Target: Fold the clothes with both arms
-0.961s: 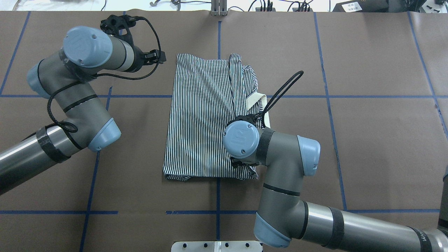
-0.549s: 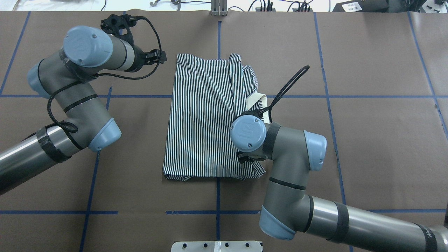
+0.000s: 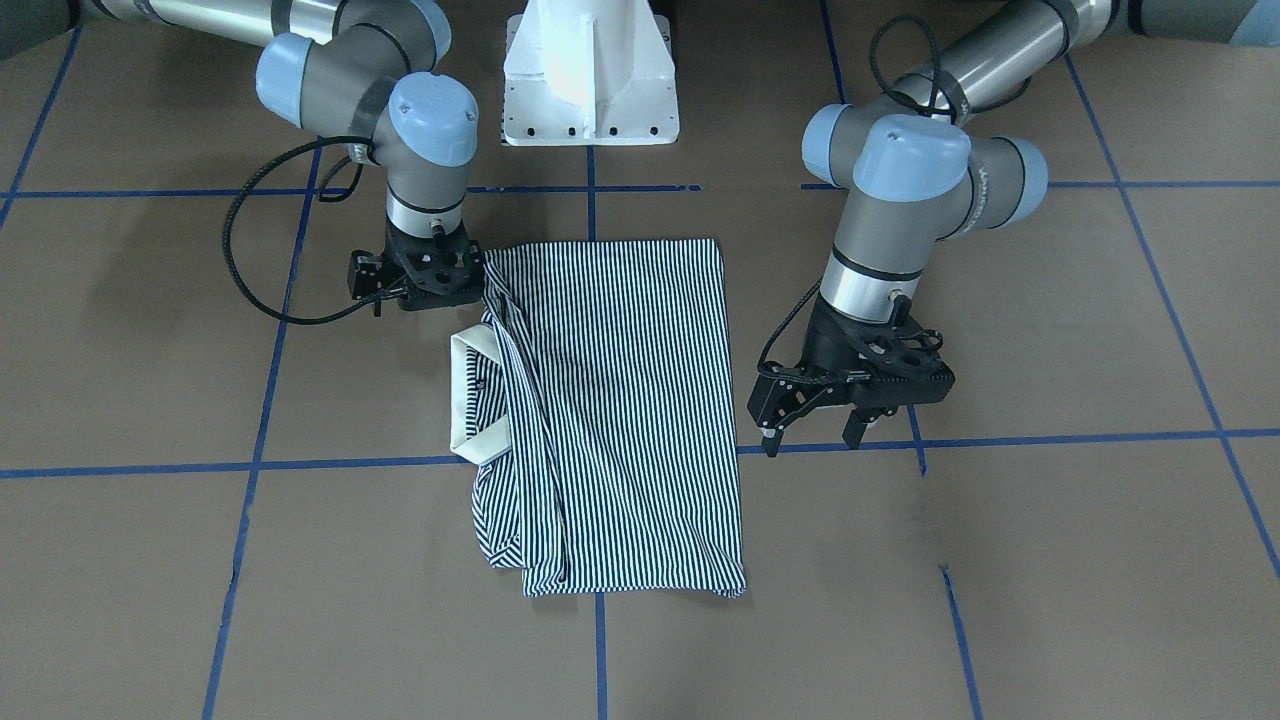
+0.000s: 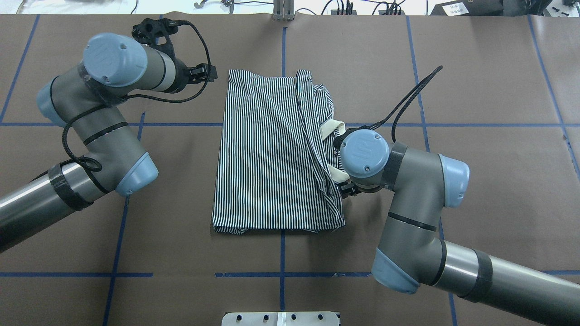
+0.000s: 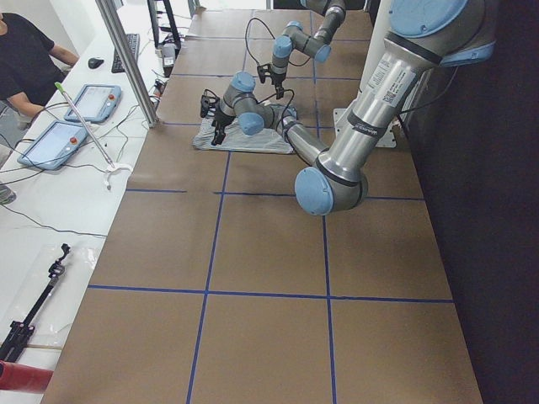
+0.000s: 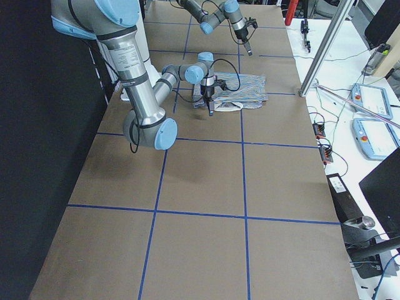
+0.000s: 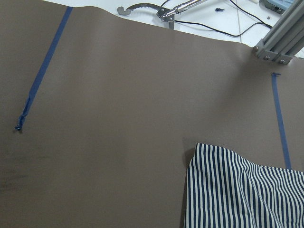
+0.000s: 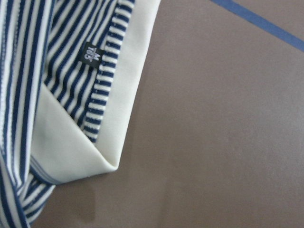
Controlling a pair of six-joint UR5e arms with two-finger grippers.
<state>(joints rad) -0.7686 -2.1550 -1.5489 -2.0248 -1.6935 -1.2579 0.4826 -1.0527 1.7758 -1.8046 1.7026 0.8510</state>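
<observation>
The striped polo shirt (image 4: 267, 154) lies folded lengthwise in the middle of the table, its cream collar (image 4: 330, 129) sticking out at its right edge. My right gripper (image 4: 348, 188) sits low at that edge, just near of the collar. Its fingers are hidden under the wrist, and the cloth is drawn up to it, but it is open. The front view shows it (image 3: 430, 290) against the shirt (image 3: 620, 400). The right wrist view shows the collar (image 8: 123, 95) and bare table. My left gripper (image 3: 810, 435) is open and empty, hovering beside the shirt's far left corner (image 7: 237, 190).
The white pedestal base (image 3: 590, 80) stands at the near table edge. Blue tape lines (image 4: 281, 274) cross the brown table cover. An aluminium post (image 4: 283, 9) and cables sit at the far edge. An operator (image 5: 25, 50) with tablets is beyond it.
My right arm has moved to the right, from over the shirt to its right edge. The shirt's folded edge and near right corner have shifted only slightly. The left arm has barely moved.
</observation>
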